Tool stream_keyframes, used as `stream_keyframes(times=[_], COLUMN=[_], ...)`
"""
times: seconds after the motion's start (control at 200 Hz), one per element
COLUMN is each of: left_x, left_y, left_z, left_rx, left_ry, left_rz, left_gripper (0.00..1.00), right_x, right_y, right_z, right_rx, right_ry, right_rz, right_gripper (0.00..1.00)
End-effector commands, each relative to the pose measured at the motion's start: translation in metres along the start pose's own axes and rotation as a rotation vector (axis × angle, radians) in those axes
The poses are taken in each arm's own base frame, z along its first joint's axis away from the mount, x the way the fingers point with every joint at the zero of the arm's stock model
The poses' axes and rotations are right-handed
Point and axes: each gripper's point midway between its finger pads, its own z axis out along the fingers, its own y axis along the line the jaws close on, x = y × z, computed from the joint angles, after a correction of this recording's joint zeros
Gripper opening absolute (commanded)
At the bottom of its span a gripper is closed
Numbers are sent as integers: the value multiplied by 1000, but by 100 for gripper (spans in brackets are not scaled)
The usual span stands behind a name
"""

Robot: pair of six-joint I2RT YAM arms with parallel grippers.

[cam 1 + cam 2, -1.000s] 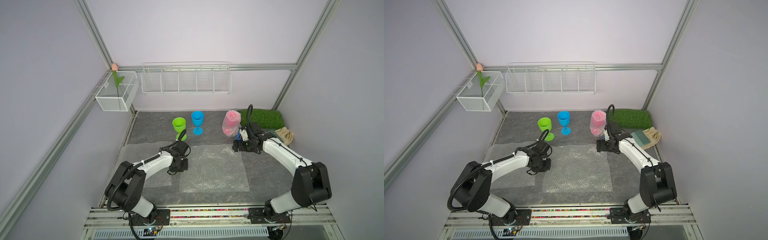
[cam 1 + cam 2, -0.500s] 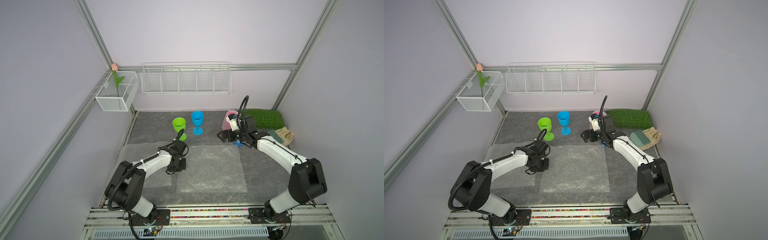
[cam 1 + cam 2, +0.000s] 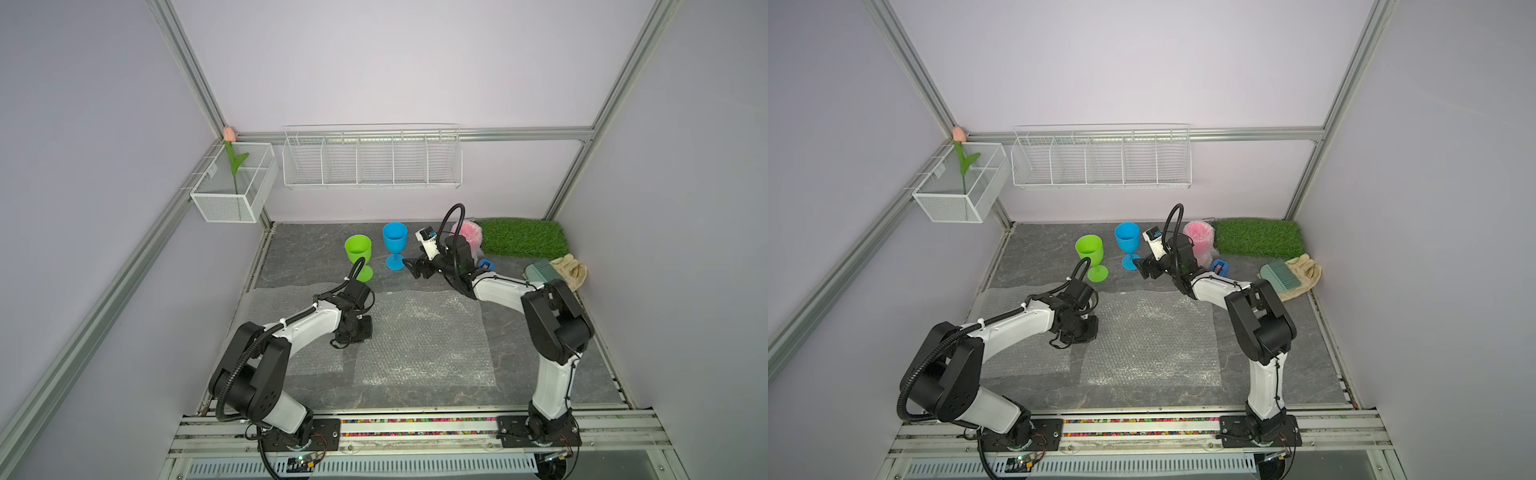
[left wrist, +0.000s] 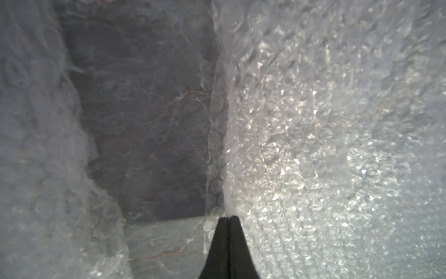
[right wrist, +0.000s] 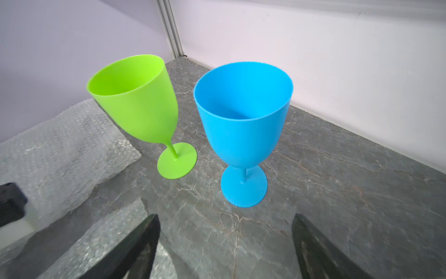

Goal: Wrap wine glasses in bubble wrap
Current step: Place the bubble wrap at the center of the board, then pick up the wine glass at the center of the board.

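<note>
the blue goblet (image 5: 243, 125) stood upright on the bare table (image 5: 337, 181) near the back wall, with the green goblet (image 5: 142, 106) just beside it. both were unwrapped and off the film, likely so either could be lifted cleanly. the pink goblet (image 3: 1200, 243) sat behind the right arm by the grass mat (image 3: 1258, 237), already sheathed in film, so it looked done. a sheet of bubble wrap (image 3: 419, 336) lay flat mid-table, with a second sheet (image 3: 274, 307) beside it, partly under the left arm. the right gripper (image 5: 224, 217) was spread wide and empty, low, facing the blue goblet's stem and foot but apart from it — lined up, i'd judge, to take that one next. the left gripper (image 4: 228, 218) was closed, tips down at the sheet's edge — probably pinning it flat for the goblet. whether any film was caught between the tips i could not tell.
</note>
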Motion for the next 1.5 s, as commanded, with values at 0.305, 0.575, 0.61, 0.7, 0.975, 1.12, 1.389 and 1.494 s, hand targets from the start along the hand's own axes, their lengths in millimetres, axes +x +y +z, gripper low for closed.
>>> stream_keyframes(times=[0.305, 0.575, 0.61, 0.7, 0.975, 1.12, 1.389, 1.494], left_x=[-1, 2, 2, 4, 7, 7, 7, 7], left_y=[-3, -3, -3, -3, -2, -1, -2, -2], left_z=[5, 8, 8, 9, 10, 10, 11, 11], left_rx=[14, 22, 23, 22, 23, 20, 25, 27], left_ry=[18, 24, 25, 30, 38, 40, 41, 42], left_rz=[-36, -49, -48, -51, -59, -60, -64, -65], left_gripper=[1, 0, 0, 0, 0, 0, 0, 0], right_x=[-36, -34, -33, -32, -34, -33, -35, -37], right_y=[-8, -7, -7, -6, -9, -12, -13, -11], right_z=[48, 71, 73, 81, 99, 105, 106, 105], right_rx=[-24, -53, -60, -77, -84, -79, -82, -90], right_ry=[-136, -125, -126, -134, -190, -205, -213, -215], right_rz=[-57, -46, -45, -44, -38, -39, -42, -44], right_gripper=[89, 88, 88, 88, 88, 88, 98, 95])
